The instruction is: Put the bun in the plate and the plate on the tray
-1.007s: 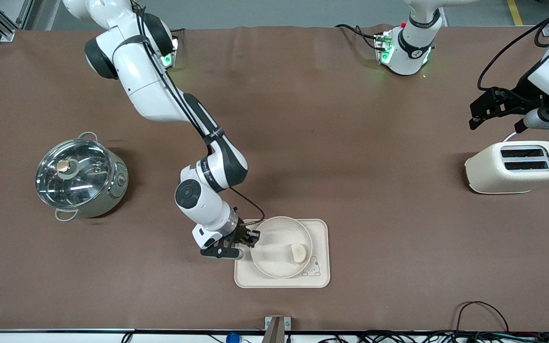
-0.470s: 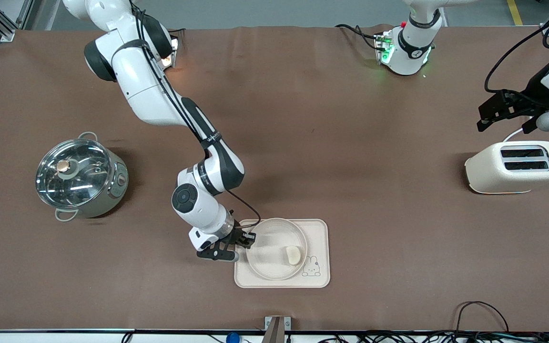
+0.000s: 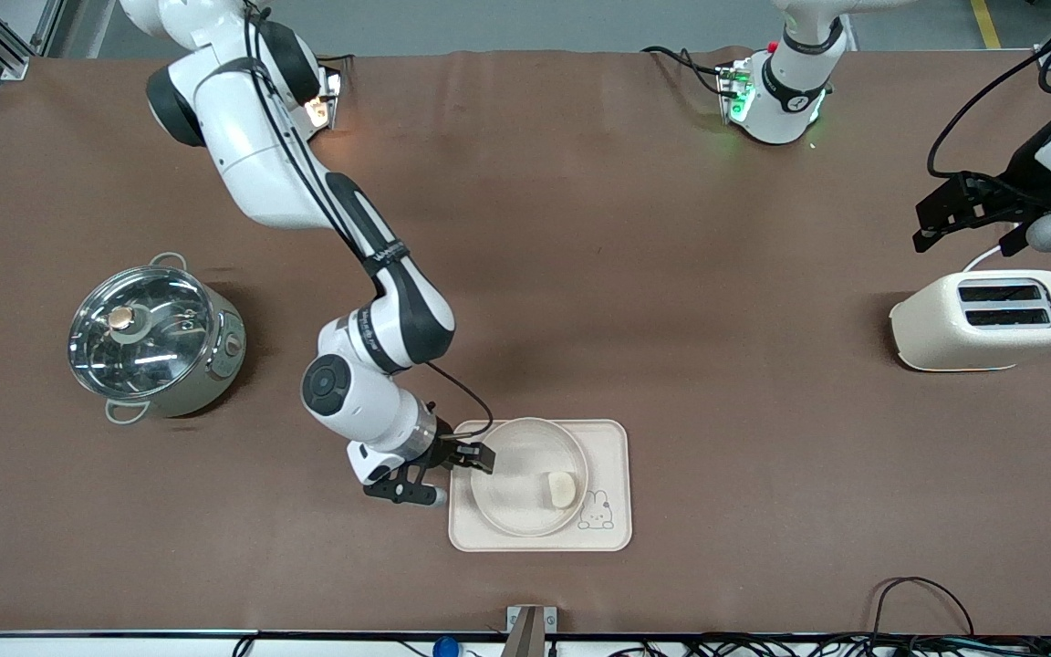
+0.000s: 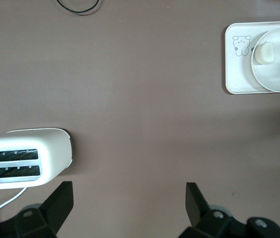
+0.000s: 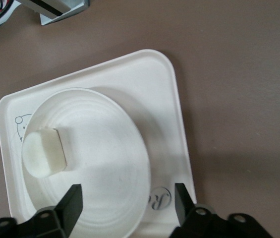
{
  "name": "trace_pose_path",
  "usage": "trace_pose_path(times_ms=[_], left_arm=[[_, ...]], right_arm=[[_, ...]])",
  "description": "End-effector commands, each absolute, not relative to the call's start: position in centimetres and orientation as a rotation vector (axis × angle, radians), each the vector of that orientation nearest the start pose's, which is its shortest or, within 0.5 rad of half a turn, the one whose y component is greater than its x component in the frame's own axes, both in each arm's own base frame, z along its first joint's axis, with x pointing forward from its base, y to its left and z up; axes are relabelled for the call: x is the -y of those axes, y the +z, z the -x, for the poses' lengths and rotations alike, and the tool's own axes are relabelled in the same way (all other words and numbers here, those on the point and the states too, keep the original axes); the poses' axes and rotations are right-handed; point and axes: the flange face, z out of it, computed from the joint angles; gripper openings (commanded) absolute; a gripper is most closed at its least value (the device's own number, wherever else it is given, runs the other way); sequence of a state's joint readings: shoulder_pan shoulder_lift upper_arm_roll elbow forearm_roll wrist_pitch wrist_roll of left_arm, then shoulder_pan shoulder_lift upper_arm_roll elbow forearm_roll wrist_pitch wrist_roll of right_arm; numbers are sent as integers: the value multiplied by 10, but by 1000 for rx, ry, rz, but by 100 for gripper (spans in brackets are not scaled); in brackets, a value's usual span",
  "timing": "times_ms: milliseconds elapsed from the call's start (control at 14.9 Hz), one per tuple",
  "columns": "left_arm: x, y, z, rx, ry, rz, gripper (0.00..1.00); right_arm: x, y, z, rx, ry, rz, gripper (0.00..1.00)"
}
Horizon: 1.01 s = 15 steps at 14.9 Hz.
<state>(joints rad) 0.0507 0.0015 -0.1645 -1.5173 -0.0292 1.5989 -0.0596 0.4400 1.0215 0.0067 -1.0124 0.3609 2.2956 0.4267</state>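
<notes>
The round cream plate (image 3: 512, 484) sits on the "Rabbit" tray (image 3: 612, 438), near the front camera. The small pale bun (image 3: 560, 489) lies in the plate, at its side by the bunny drawing. My right gripper (image 3: 480, 456) is open and empty, just above the plate's rim at the tray's end toward the right arm. In the right wrist view the plate (image 5: 100, 163), bun (image 5: 43, 152) and tray (image 5: 149, 79) lie below my open right gripper (image 5: 127, 203). My left gripper (image 3: 931, 224) waits open over bare table by the toaster. It is open in its wrist view (image 4: 130, 203), which also shows the tray (image 4: 234, 74).
A cream toaster (image 3: 986, 319) stands at the left arm's end of the table and shows in the left wrist view (image 4: 26, 161). A steel pot with a glass lid (image 3: 153, 339) stands at the right arm's end. Brown cloth covers the table.
The plate shifted slightly on the tray toward the right arm's end, uncovering the bunny drawing. My right gripper has drawn back from the plate's rim. My left arm pulled back a little, then held still.
</notes>
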Motion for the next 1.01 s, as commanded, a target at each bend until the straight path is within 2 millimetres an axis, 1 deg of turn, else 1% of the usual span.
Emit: trace_pose_path(times_ms=[0, 67, 134, 201, 269, 336, 403, 537, 604, 739, 806, 940], left_arm=[[66, 656, -554, -94, -139, 3184, 100], [66, 656, -554, -91, -139, 3184, 100], [66, 656, -554, -86, -138, 3183, 100], [66, 656, -554, -81, -139, 3181, 100], [67, 656, -554, -79, -136, 3179, 100], [67, 656, -554, -79, -139, 3177, 100], [66, 656, -554, -76, -139, 3176, 100], [65, 656, -554, -71, -137, 3174, 100], [65, 656, -554, -71, -134, 3174, 100], [64, 655, -554, -69, -132, 3174, 100], [64, 656, -554, -69, -134, 3174, 100], [63, 656, -554, -67, -132, 3173, 100]], right_arm=[[-294, 291, -719, -335, -63, 2744, 100], [-273, 314, -718, -337, -3, 2777, 100], [-251, 339, -716, -312, 22, 2862, 100], [-229, 367, -713, -303, 37, 2931, 100], [-208, 401, -708, -316, 56, 2943, 100], [-180, 432, -701, -345, 106, 2945, 100], [-162, 460, -694, -323, 115, 2950, 100], [-117, 509, -679, -264, 92, 3023, 100], [-97, 533, -666, -269, 80, 3072, 100], [-69, 563, -631, -266, 83, 3109, 100], [-59, 572, -612, -238, 82, 3111, 100], [-49, 588, -577, -234, 71, 3130, 100]])
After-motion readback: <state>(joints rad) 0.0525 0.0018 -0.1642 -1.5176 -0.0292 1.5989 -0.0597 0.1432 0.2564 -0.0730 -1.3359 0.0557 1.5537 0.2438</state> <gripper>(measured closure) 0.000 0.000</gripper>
